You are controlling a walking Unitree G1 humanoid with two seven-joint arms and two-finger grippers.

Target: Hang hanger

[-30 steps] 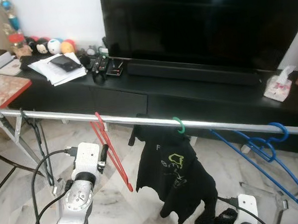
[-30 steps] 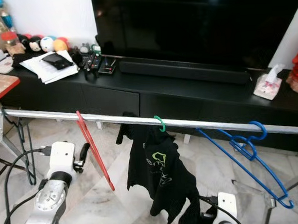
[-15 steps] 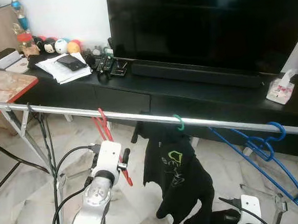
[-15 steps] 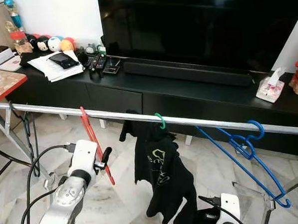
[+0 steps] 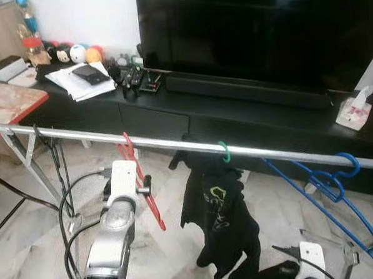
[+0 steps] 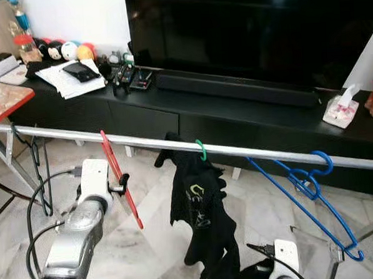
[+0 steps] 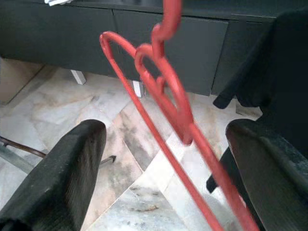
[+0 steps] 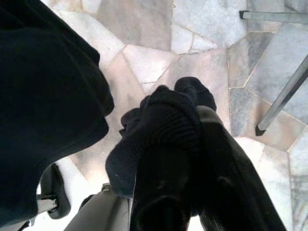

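Left wrist view has the left pincer (image 7: pixel 159 159) spread wide open, fingers either side of the red hanger (image 7: pixel 166 101) without gripping it. That glossy plastic hanger hooks over the metal rail (image 5: pixel 174 144), long axis slanting down. The right pincer (image 8: pixel 192 159), low by the floor, is clenched on dark knit cloth (image 8: pixel 168 120).

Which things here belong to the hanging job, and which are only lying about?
Belong to the job:
red plastic hanger, hooked on the rail
silver metal rail
left gripper, open around the red hanger

Lying about:
black shirt on a green hanger
blue plastic hanger
tissue box
papers on the black TV cabinet
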